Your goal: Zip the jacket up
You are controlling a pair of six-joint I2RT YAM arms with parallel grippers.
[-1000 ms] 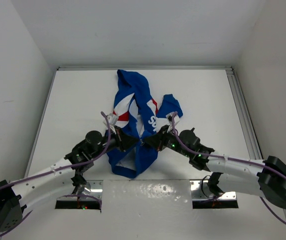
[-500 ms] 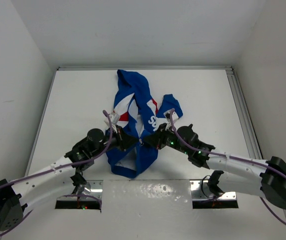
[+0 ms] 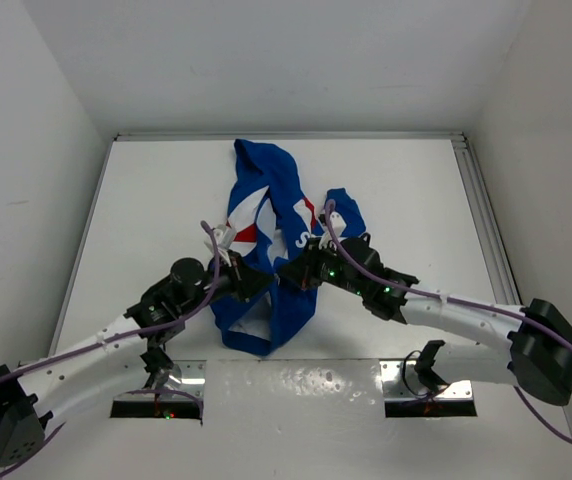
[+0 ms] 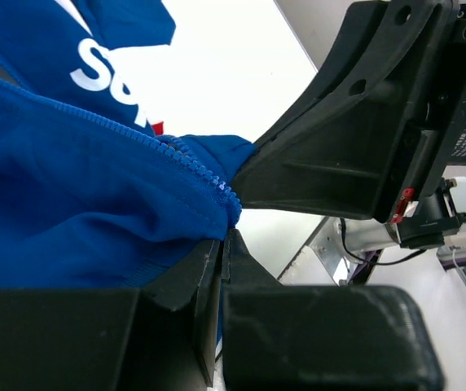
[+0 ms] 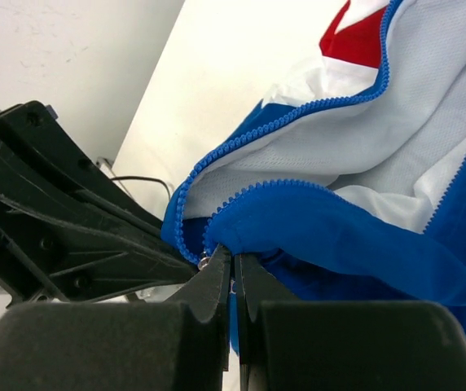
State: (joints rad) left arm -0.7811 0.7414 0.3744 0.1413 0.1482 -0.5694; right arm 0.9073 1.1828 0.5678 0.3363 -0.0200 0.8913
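Jacket (image 3: 264, 172) bunched on table (image 3: 156, 200); metal rail (image 3: 483, 222) along right edge.

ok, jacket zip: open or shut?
Open. In the right wrist view the jacket's two zipper tooth rows run apart, white lining showing between them.

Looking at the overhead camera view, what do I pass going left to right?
White left arm, black left pincer, black right pincer, white right arm. The royal-blue fabric jacket overlaps both pincers, so it's left out.

Matt blue cloth jacket (image 3: 291, 312), white mesh lining (image 5: 363, 138), matt black plastic left pincer (image 4: 225, 238) and right pincer (image 5: 235, 259)
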